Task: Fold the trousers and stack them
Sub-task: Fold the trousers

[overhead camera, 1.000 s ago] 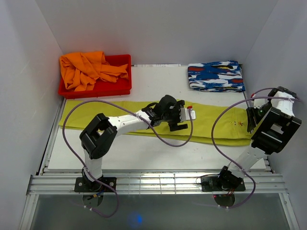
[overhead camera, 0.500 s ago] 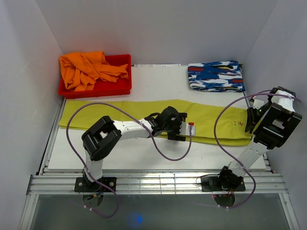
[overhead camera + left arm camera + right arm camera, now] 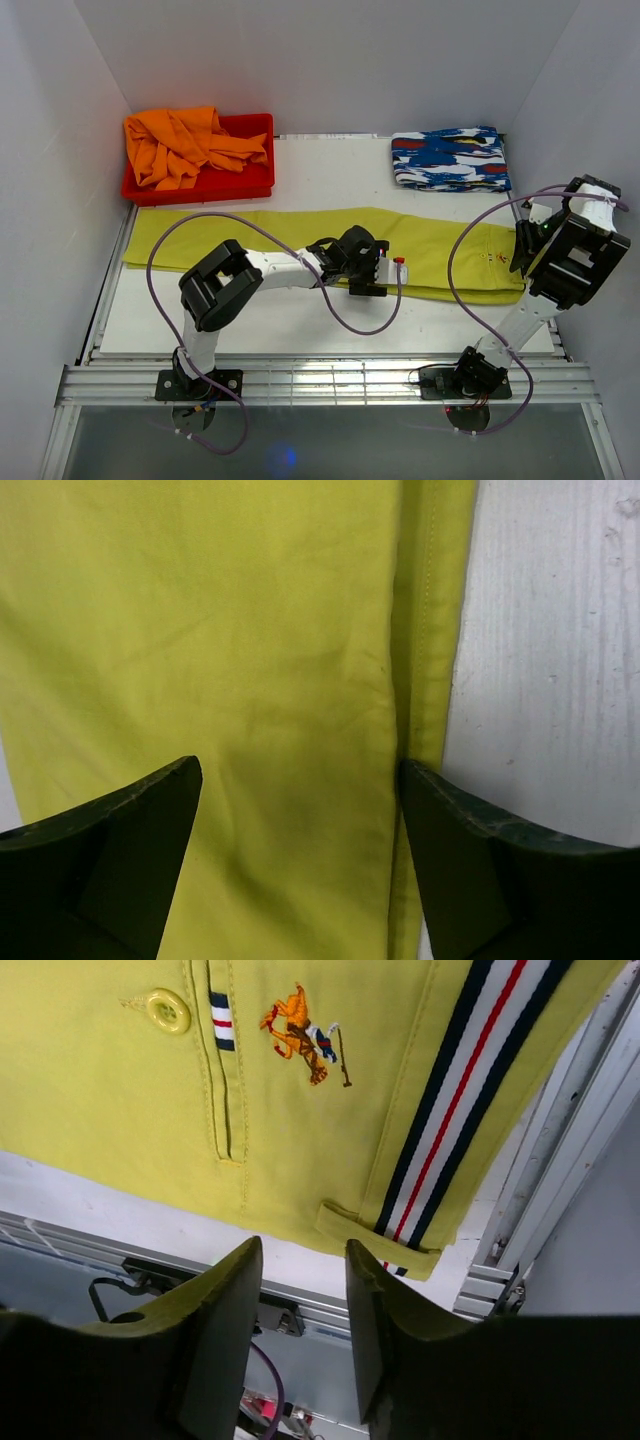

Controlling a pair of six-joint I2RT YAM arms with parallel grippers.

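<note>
Yellow-green trousers (image 3: pixel 420 245) lie stretched flat across the middle of the white bench (image 3: pixel 300 325), legs toward the left wall and waist at the right edge, as two robot arms reach over them. The left arm's jaws hang spread wide over the near edge of the trousers, about midway along their length. Its wrist view shows two dark fingers (image 3: pixel 110 840) well apart, one over the cloth and the other at the seam where cloth meets bare bench, with nothing gripped between them. The right arm's jaws sit at the waist end, by the metal rail (image 3: pixel 560 1160). They stand partly apart and pinch nothing, the tips just short of the corner of the navy, white and red striped waistband (image 3: pixel 470 1090). A yellow button (image 3: pixel 167 1010) and a small embroidered rider (image 3: pixel 300 1030) show nearby. At the back, an orange garment (image 3: pixel 180 145) spills from a red tray (image 3: pixel 255 185), and a folded blue, white and red patterned cloth (image 3: pixel 450 160) rests at right
</note>
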